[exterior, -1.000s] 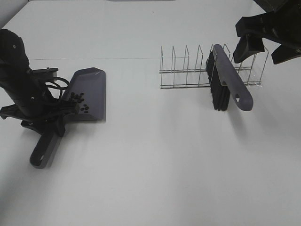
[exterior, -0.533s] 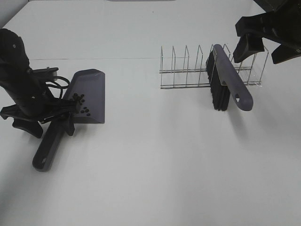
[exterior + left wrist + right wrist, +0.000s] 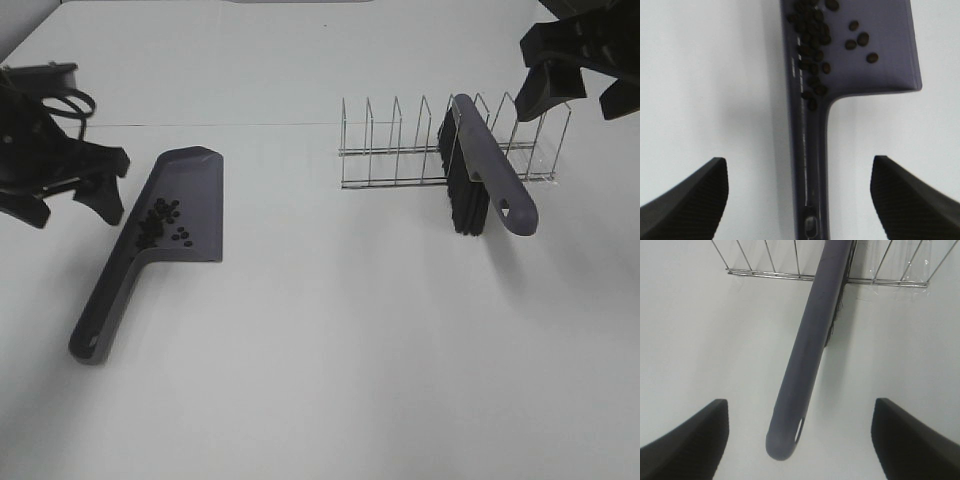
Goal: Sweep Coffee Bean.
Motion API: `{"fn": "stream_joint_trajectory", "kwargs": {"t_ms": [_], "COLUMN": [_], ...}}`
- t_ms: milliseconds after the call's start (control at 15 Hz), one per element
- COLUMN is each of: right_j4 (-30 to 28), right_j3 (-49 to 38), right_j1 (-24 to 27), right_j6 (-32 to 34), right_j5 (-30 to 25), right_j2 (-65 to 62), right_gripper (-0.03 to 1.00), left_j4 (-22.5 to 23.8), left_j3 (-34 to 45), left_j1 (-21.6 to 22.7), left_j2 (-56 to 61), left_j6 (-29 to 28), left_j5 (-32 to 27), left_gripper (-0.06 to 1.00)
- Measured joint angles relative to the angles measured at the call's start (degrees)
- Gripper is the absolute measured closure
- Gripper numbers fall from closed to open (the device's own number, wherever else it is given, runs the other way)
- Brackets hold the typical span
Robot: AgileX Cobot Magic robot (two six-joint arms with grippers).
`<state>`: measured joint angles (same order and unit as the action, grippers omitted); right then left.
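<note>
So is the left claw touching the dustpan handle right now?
Apart. In the left wrist view the left gripper stands open, its fingertips wide on either side of the dustpan handle, with bare table between. The high view also shows it raised clear.

Coffee beans [image 3: 158,219]: small, dark brown-black, oval, glossy; about twenty in number. They lie loose inside the pan of a grey dustpan [image 3: 192,185] resting flat on the white table, mostly clustered along the pan's side wall near where the handle begins. A few [image 3: 860,40] sit apart from the cluster toward the pan's middle.
</note>
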<state>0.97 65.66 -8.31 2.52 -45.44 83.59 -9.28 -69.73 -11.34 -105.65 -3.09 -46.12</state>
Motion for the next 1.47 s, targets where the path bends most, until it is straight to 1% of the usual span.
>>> {"fn": "stream_joint_trajectory", "kwargs": {"t_ms": [133,267,400,533,600,667,733,800,867,1067,1133,1333,1400,1467], "right_j4": [-1.32,-2.35,-2.75,-2.52,-2.35,-3.09,-3.44,-3.84,-3.90,-3.90,-3.90,-3.90,-3.90,-3.90], "right_j3": [0.00,0.00,0.00,0.00,0.00,0.00,0.00,0.00,0.00,-2.06,-2.75,-9.80,-15.47,-18.56], "right_j1": [0.00,0.00,0.00,1.09,2.46,4.47,4.58,4.64,4.64,4.64,4.64,4.64,4.64,4.64], "right_j6": [0.57,0.86,0.92,1.38,1.55,1.55,1.55,1.55,1.55,1.26,0.97,-0.40,-0.52,-0.57], "right_j5": [-2.01,-2.86,-2.98,-4.13,-6.07,-11.12,-12.61,-14.78,-16.33,-17.30,-17.30,-17.88,-17.88,-17.88], "right_j2": [-1.32,-1.43,-1.49,-1.49,-1.49,-1.83,-2.18,-3.04,-4.53,-11.29,-12.78,-21.66,-28.48,-31.68], "right_gripper": [0.23,0.23,0.23,0.23,0.23,0.23,0.23,0.23,0.23,0.23,0.23,0.23,0.23,0.23], "left_j4": [0.46,1.15,1.95,4.64,5.61,5.56,5.50,5.44,5.44,5.44,5.44,5.44,5.44,5.44], "left_j3": [-0.17,-0.29,-0.29,-0.29,-0.29,-0.29,-0.29,-0.29,-0.29,1.03,3.15,13.58,21.37,21.72], "left_j1": [4.81,10.14,13.64,16.50,16.96,17.13,17.13,17.13,17.13,17.13,17.13,17.13,17.13,17.13], "left_j2": [4.47,8.08,10.83,14.90,16.62,19.60,20.23,21.26,22.46,27.39,30.19,41.54,49.56,50.48], "left_j6": [1.72,4.13,5.79,7.05,7.22,7.22,7.22,7.28,7.45,7.56,7.62,8.02,8.02,8.02], "left_j5": [-1.20,-4.53,-7.22,-9.40,-9.85,-10.54,-10.94,-12.66,-13.92,-15.87,-16.39,-16.39,-16.39,-16.39], "left_gripper": [0.22,0.22,0.22,0.22,0.22,0.22,0.22,0.22,0.22,0.22,0.22,0.22,0.22,0.22]}}
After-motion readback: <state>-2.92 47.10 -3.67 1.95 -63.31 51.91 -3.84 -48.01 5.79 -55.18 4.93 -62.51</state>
